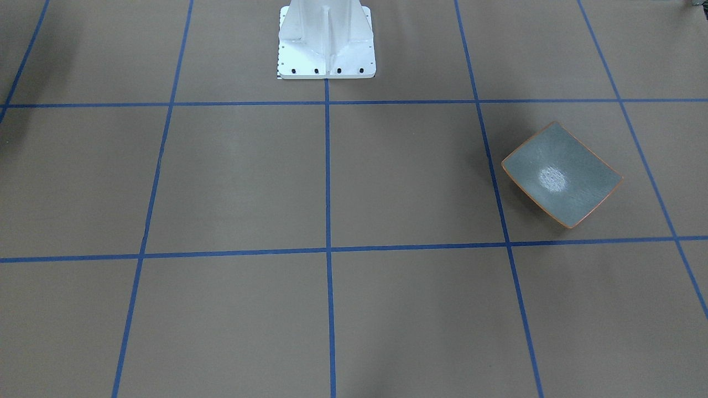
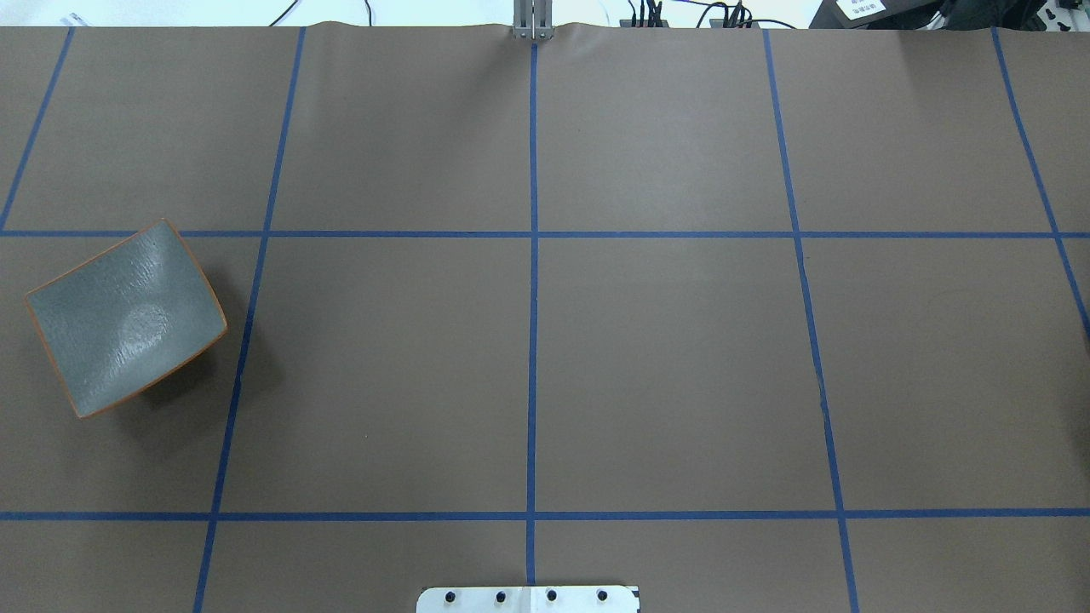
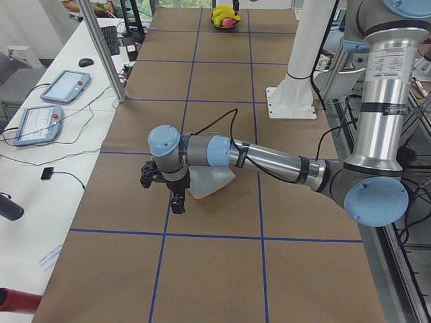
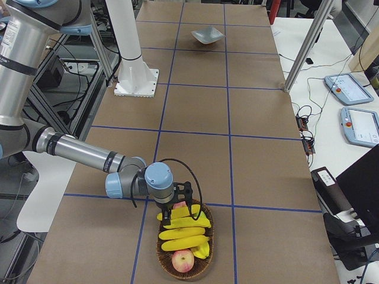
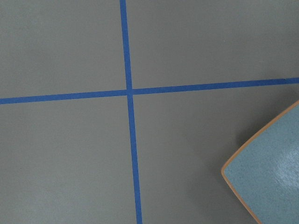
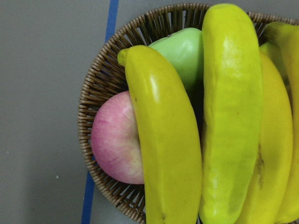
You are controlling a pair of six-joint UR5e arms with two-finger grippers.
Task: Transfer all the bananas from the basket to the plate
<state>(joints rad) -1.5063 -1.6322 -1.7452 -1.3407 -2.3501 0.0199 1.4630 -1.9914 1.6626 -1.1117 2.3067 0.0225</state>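
Several yellow bananas [image 4: 183,234] lie piled in a woven wicker basket [image 4: 163,260] at the table's right end. The right wrist view looks straight down on several of these bananas [image 6: 168,140] side by side and the basket's rim [image 6: 88,107]. My right gripper [image 4: 176,208] hovers just above the pile; it is open, though I cannot tell if it is starting to close. The grey-green plate [image 2: 128,319] with an orange rim sits bare at the left end, also seen as plate [image 1: 561,174] and plate corner [image 5: 266,186]. My left gripper [image 3: 161,192] hangs beside the plate [image 3: 214,183]; it is open.
A pink apple [image 6: 117,140] and a green fruit [image 6: 182,51] lie under the bananas. The white robot pedestal [image 1: 326,38] stands at mid-table. Tablets [image 3: 64,86] and metal posts [image 3: 101,47] line the operators' side. Blue tape grids the brown table.
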